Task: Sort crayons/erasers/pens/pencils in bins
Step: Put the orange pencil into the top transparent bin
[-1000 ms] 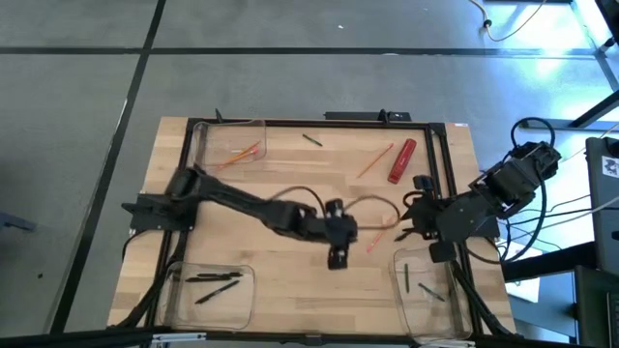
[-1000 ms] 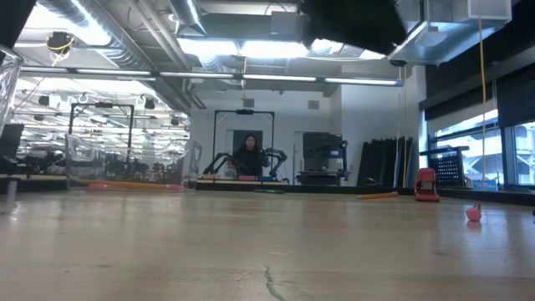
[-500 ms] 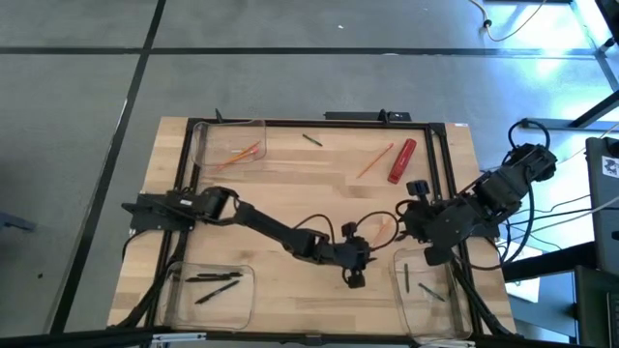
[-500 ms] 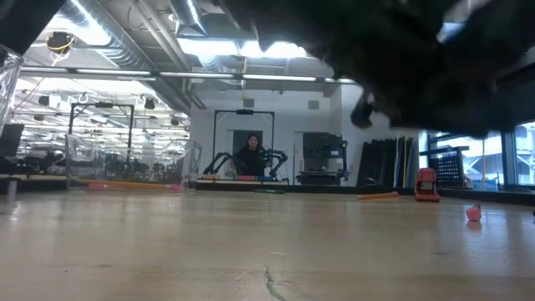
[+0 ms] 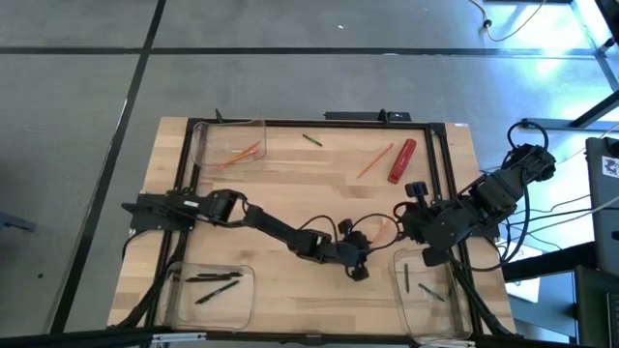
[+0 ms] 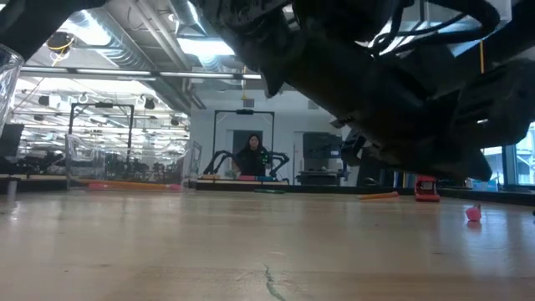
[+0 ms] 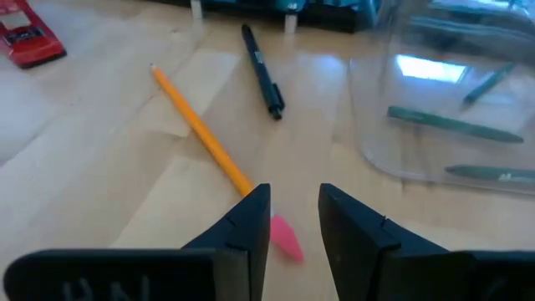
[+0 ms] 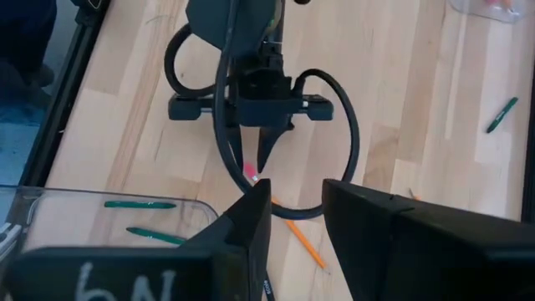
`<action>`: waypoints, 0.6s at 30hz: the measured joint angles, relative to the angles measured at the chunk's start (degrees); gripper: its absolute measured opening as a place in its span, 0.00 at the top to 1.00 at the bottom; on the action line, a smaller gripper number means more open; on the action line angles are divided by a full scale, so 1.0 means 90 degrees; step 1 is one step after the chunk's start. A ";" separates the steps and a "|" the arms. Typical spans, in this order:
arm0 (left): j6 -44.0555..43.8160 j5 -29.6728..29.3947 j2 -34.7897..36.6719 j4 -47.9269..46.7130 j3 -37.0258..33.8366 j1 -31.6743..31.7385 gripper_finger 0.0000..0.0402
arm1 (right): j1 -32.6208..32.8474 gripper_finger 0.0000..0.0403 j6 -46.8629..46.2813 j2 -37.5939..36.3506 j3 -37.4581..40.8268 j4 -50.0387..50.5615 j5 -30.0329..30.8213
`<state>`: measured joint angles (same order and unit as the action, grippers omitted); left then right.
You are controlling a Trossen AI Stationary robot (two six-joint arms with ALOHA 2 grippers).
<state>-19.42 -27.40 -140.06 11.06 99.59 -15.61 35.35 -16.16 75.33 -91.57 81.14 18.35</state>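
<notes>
My left gripper (image 7: 294,219) is open with a narrow gap, low over the table's near middle (image 5: 359,270). The pink eraser (image 7: 286,237) end of an orange pencil lies on the wood, showing between its fingertips. It also shows in the right wrist view (image 8: 251,174), just past the fingertips. A black pen (image 7: 263,71) lies just beyond. My right gripper (image 8: 297,221) is open and empty at the right (image 5: 411,217), above the near-right bin (image 5: 430,285).
The near-right bin holds green pens (image 7: 447,122). The near-left bin (image 5: 208,290) holds black pens. The far-left bin (image 5: 230,145) holds orange pencils. A red stapler (image 5: 401,160), an orange pencil (image 5: 375,160) and a green pen (image 5: 311,140) lie on the far side.
My left gripper has gone toward the table's near right and down. The arm has stretched out low over the table and now fills the top of the low view. The pencil and pen have stayed put.
</notes>
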 joint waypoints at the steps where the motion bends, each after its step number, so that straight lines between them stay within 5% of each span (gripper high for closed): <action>1: 0.0004 -0.0003 -0.0045 0.0068 0.0007 0.0011 0.76 | 0.0000 0.72 -0.0002 0.0000 0.0000 0.0000 -0.0002; 18: -0.0115 0.0001 -0.0160 0.0075 -0.0003 0.0012 0.76 | 0.0000 0.72 0.0000 0.0000 0.0000 0.0005 -0.0039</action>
<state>-20.45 -27.40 -141.49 11.73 99.57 -15.51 35.35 -16.16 75.33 -91.57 81.19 18.00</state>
